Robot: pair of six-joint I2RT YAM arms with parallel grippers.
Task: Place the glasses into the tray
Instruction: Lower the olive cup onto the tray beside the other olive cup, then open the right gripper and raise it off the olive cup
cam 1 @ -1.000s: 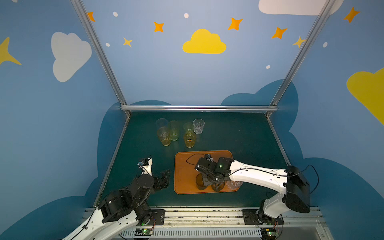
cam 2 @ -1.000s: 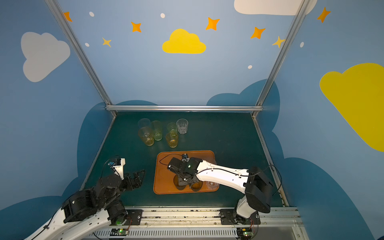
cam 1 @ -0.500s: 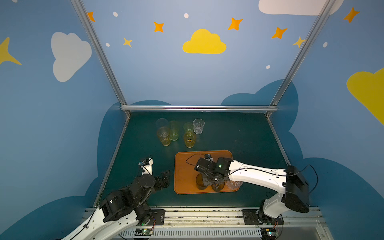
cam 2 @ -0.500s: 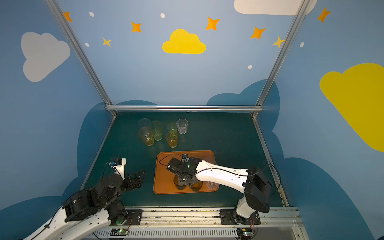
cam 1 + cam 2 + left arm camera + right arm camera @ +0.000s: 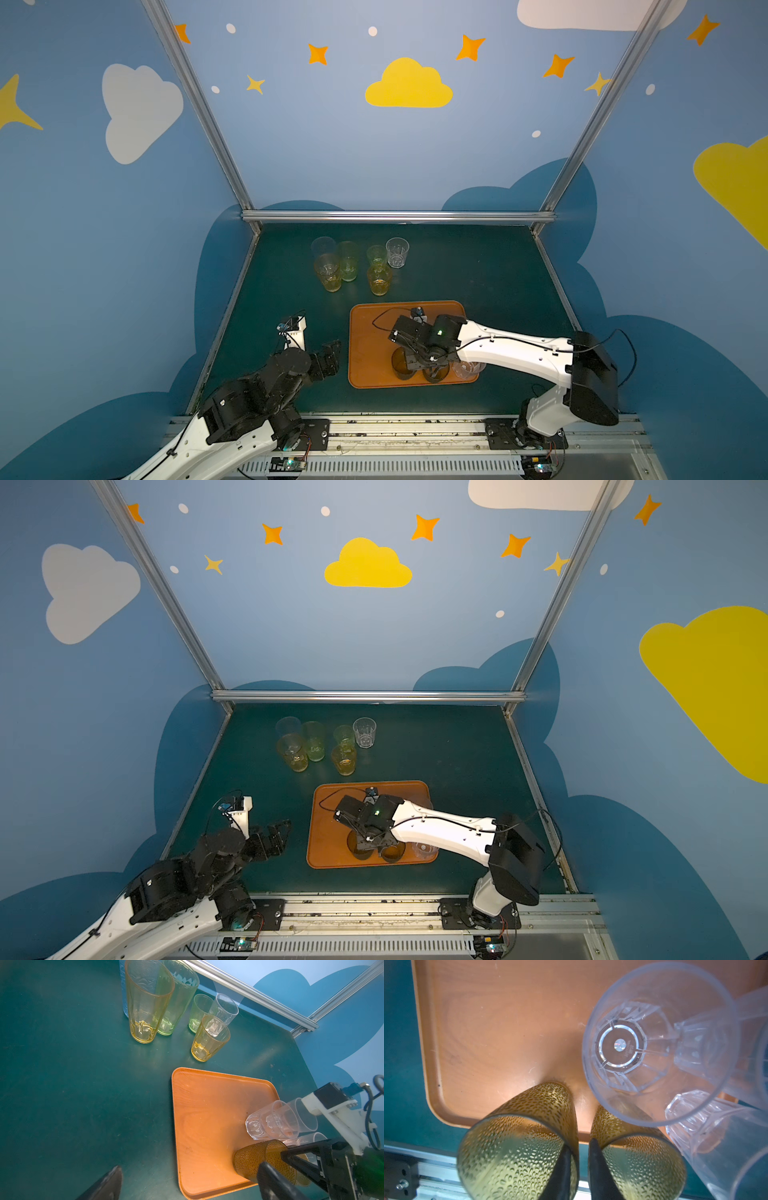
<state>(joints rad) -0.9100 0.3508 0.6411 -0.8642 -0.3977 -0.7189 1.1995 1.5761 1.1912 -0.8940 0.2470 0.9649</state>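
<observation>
Right wrist view: looks down past the right hand (image 5: 581,1147) onto the near left part of the tray (image 5: 488,1022). Finds one black finger inside the left smoky-brown glass (image 5: 517,1153) and the other just outside its wall, in the gap toward the right smoky-brown glass (image 5: 643,1159); leaves only a narrow slit between the two fingers. Cannot tell whether that wall is pinched or free. Puts both brown glasses upright along the tray's near edge, side by side around its middle; cannot tell if touching. Right of them and slightly farther, catches three clear faceted glasses (image 5: 654,1043) bunched together toward the near right corner, all upright on the tray. In both top views, hides most of that group under the white right arm (image 5: 511,351) (image 5: 440,827) stretched leftward across the tray. In a top view, shows the left hand (image 5: 329,358) over the worktop (image 5: 478,270) near the tray's left edge, not touching it, fingers spread wide with nothing between them. Beyond the tray's far edge, toward the far left of the worktop, counts six more glasses upright in a loose cluster: tall blue glass (image 5: 322,246) at the far left, tall yellow glass (image 5: 328,274) just in front of it, tall green glass (image 5: 348,262) beside those, short green glass (image 5: 376,254), short amber glass (image 5: 379,281) nearest the tray, lone clear faceted glass (image 5: 397,252) at the right end.
</observation>
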